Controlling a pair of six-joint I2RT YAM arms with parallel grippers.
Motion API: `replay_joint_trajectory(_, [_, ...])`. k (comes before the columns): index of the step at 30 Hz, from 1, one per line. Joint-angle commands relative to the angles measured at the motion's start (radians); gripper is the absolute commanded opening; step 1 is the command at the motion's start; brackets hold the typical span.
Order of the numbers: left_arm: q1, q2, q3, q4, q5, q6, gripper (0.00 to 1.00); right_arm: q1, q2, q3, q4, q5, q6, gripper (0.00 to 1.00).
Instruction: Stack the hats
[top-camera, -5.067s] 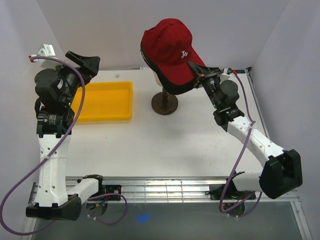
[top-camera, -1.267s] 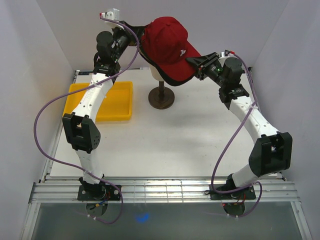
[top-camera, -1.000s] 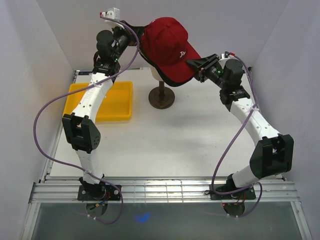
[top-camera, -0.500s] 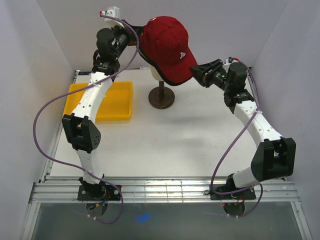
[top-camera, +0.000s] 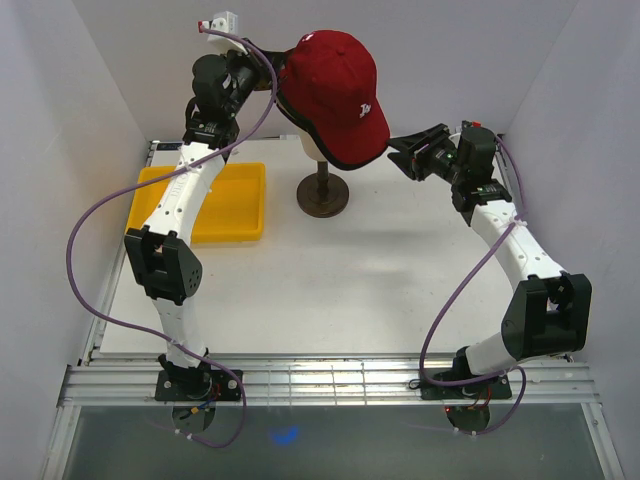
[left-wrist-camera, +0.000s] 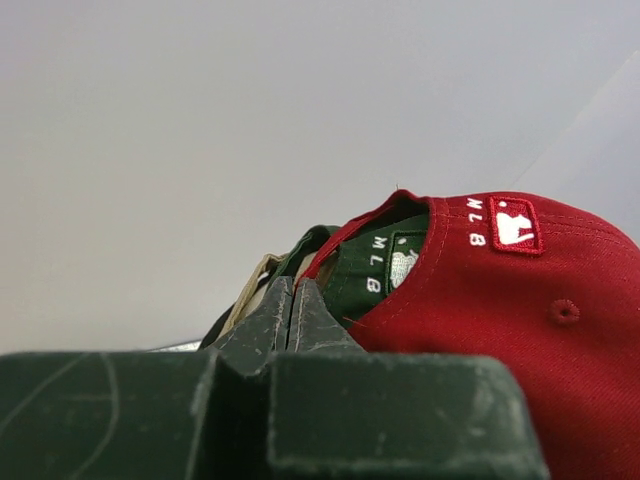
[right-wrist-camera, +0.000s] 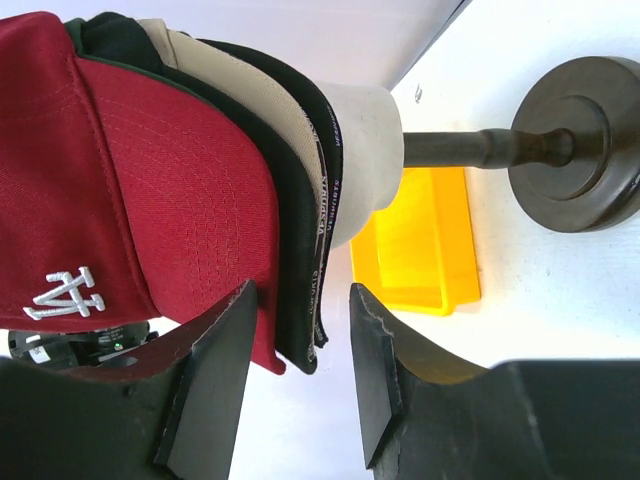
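left pincer (left-wrist-camera: 292, 290) pressed together (behind red hat (left-wrist-camera: 500, 320)) — right pincer (right-wrist-camera: 300, 295) spread round brim (right-wrist-camera: 268, 335).

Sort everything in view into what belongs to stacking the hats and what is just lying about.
Belongs to the job: red cap, dark green cap, tan cap, black cap; mannequin head, dark stand; left claw, shut at the back of the stack; right claw, open at the brims.

Just there: yellow tray.
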Motion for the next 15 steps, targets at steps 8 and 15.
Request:
replay_joint_trajectory(8, [0.038, -0.046, -0.036, -0.083, -0.023, 0.024, 0.30, -0.004, -0.012, 0.073, -0.076, 0.011, -0.066, 0.49])
replay_joint_trajectory(15, [0.046, -0.063, -0.016, -0.037, 0.005, 0.030, 0.48, -0.006, -0.015, 0.089, -0.076, 0.005, -0.076, 0.49])
